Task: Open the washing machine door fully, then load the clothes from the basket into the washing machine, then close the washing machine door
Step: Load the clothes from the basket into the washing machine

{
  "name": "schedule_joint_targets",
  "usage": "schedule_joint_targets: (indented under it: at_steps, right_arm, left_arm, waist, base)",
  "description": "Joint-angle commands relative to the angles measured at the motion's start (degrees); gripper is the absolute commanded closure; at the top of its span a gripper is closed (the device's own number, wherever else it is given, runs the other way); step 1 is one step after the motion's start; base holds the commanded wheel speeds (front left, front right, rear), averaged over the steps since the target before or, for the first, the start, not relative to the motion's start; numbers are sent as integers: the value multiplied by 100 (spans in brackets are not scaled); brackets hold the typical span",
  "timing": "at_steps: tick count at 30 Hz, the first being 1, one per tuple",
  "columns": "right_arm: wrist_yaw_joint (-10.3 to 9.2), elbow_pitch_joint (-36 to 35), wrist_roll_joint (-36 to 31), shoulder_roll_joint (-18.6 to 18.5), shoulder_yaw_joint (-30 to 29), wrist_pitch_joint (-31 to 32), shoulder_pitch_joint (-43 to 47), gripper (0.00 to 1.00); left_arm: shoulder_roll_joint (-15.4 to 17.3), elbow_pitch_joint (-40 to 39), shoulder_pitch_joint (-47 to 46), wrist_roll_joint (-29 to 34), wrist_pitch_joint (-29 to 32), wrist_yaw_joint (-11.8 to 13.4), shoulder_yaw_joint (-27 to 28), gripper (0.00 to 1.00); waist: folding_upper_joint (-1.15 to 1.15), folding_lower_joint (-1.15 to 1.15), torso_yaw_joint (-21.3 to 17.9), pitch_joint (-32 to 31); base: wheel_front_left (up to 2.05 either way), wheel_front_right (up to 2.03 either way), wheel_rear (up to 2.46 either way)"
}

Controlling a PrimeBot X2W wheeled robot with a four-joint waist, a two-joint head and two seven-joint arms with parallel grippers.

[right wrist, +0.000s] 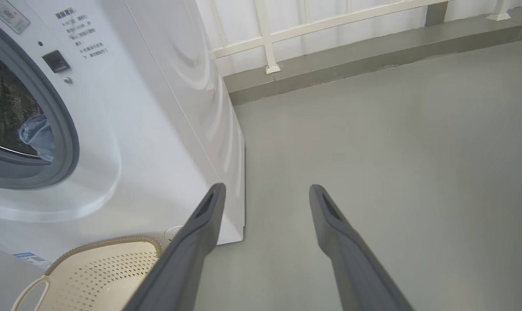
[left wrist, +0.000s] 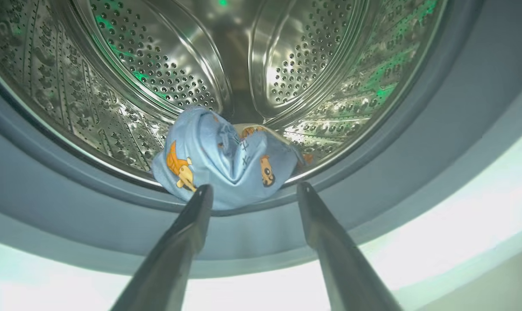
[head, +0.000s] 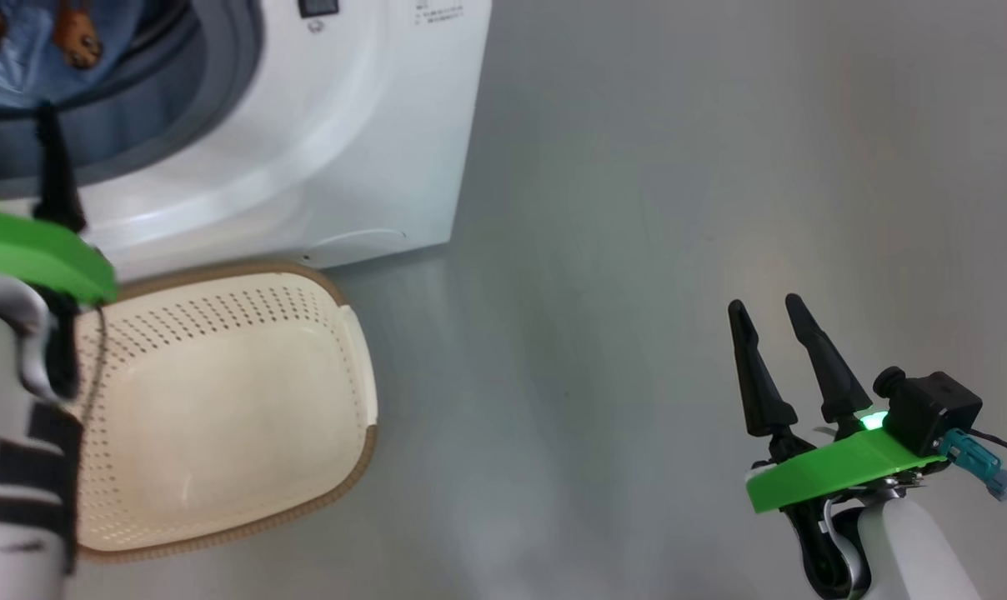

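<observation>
The white washing machine (head: 303, 125) stands with its drum mouth uncovered; its door is out of view. The light blue garment with orange prints (left wrist: 218, 155) lies on the front lip of the steel drum (left wrist: 166, 65), partly over the grey-blue gasket (left wrist: 71, 203). A bit of cream cloth (left wrist: 254, 128) peeks out behind it. My left gripper (left wrist: 253, 190) is open just in front of the garment, holding nothing. The cream basket (head: 220, 400) sits on the floor before the machine and holds nothing. My right gripper (head: 774, 333) is open over bare floor, far right of the basket.
Grey floor (head: 678, 208) stretches to the right of the machine. In the right wrist view a white railing (right wrist: 269, 39) and a low kerb run along the far side. A blue label sticker (right wrist: 27, 257) sits low on the machine front.
</observation>
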Motion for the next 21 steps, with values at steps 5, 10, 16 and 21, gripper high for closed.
schedule_joint_targets:
  at_steps: [5, 10, 16, 21]
  right_arm:
    - [9, -22, -89, -241, 95, -27, 293, 0]
    - [9, 26, -101, -414, 134, -27, 478, 0]
    - [9, 86, -74, -608, 104, -27, 758, 0]
    - [9, 105, -60, -672, 65, -27, 913, 0]
  left_arm:
    - [-139, -650, 949, 145, -31, -9, 393, 0]
    - [-371, -1008, 1658, 223, -31, -9, 644, 0]
    - [-592, -1476, 2431, 347, -31, -9, 852, 0]
    - [-666, -1780, 2906, 423, -31, -9, 900, 0]
  waist:
    - [0, 0, 347, -585]
    - [0, 0, 545, -951]
    - [0, 0, 823, -1376]
    - [0, 0, 983, -1611]
  base:
    - [0, 0, 0]
    - [0, 0, 0]
    - [0, 0, 0]
    - [0, 0, 0]
